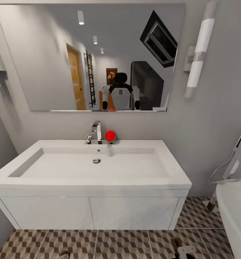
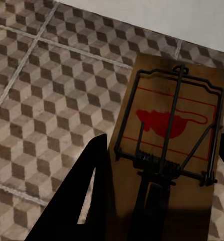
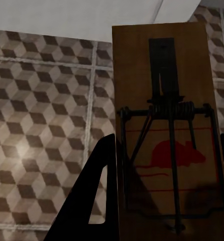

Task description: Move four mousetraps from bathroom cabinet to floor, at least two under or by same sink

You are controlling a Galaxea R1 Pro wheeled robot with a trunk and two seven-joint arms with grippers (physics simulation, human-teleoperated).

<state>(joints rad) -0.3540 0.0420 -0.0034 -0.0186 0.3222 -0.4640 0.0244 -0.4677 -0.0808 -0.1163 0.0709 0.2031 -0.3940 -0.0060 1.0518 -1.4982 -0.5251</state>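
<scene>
Head view faced the sink at twelve o'clock above the bathroom floor. Each gripper clenched a mousetrap: left mousetrap, right mousetrap. Best lowered flat onto tiles beside the sink before releasing.

You have a white sink with a chrome tap and red ball, brown, beige and white cube-patterned bathroom floor, two tan-brown mousetraps with black wire and red mouse print, and black fingers.
</scene>
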